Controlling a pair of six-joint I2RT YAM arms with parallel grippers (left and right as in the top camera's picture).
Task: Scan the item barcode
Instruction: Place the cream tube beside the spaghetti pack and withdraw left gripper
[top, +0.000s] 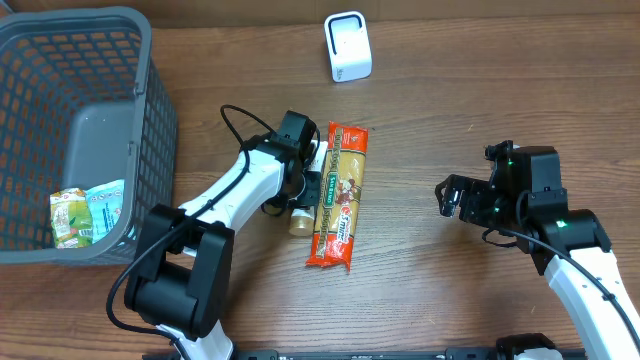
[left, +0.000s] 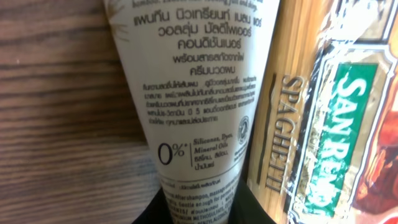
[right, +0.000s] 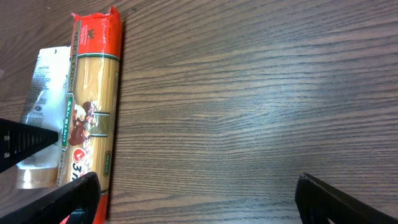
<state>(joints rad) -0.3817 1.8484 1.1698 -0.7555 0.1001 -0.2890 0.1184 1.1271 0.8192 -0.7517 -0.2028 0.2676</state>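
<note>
the conditioner tube (left: 193, 93) lies parallel to the spaghetti packet (top: 338, 195), cap toward the robot, midsection hidden overhead by the left gripper (top: 303, 186) clamped on it, while the right gripper (right: 198, 183) gapes wide.

The table (top: 450, 100) is grained wood, the spaghetti packet (top: 337, 195) glossy plastic, the tube (left: 193, 93) smooth.

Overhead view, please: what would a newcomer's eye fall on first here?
The red-and-yellow spaghetti pack lying mid-table, with the left gripper closed on a white tube right beside it. Next, the big grey basket at the left edge and the small white scanner at the far side.
</note>
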